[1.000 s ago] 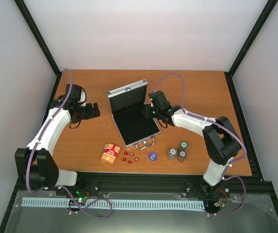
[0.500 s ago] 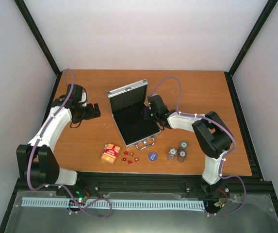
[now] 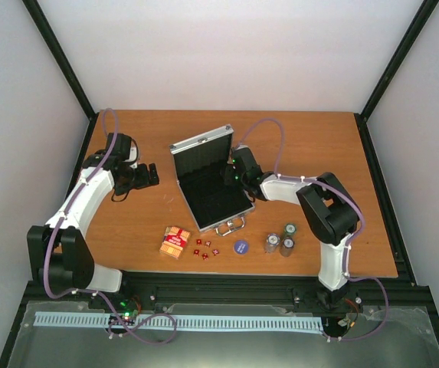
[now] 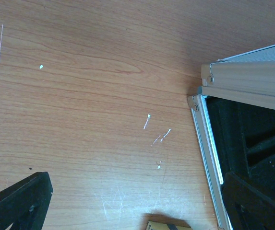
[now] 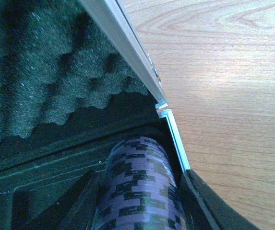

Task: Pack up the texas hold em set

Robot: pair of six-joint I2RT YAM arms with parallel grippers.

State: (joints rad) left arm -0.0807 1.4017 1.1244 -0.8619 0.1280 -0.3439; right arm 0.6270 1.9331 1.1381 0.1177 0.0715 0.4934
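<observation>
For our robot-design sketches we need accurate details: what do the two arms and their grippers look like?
The left arm and right arm have white tubular links joined by bulky black joints. A purple cable loops along each. The left gripper and right gripper are black, with flat, tapering fingers. A small green light glows at the right wrist.

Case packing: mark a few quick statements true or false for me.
1. The case lid stands open. True.
2. The right gripper holds a purple chip stack over the open case. True.
3. The card box lies in the case. False: it lies on the table, near the dice.
4. The left gripper is shut on the dice. False: it is open and empty, left of the case.
</observation>
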